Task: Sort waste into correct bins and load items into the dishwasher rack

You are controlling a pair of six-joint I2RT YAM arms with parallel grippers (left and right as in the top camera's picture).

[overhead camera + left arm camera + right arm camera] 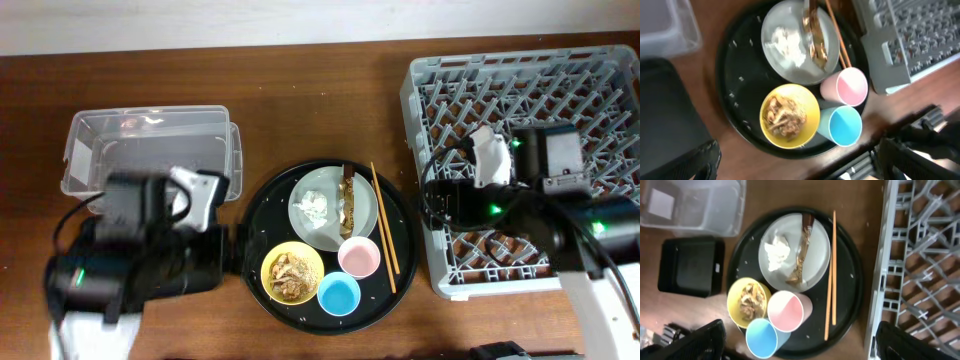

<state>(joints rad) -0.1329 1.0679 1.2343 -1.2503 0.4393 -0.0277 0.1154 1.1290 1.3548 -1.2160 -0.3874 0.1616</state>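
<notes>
Nothing is sorted yet: brownish food scraps [751,300], crumpled white tissue [777,252] and pale round plate [819,255] are left on the black round tray [847,280]; grey pegged rack [560,95] unloaded; left gripper [797,152] and right gripper [800,334] spread wide, empty.

tub [150,150] left, round tray [262,216] centre, rack [416,112] right

1. My overhead camera sits high above the table and looks straight down, taking in the clear tub [150,135], round black tray [405,235] and rack [414,110].
2. My left wrist camera looks down on the tray from close by, tilted, catching a rack corner.
3. My right wrist camera looks down from higher; all 3 views share the tray.
</notes>
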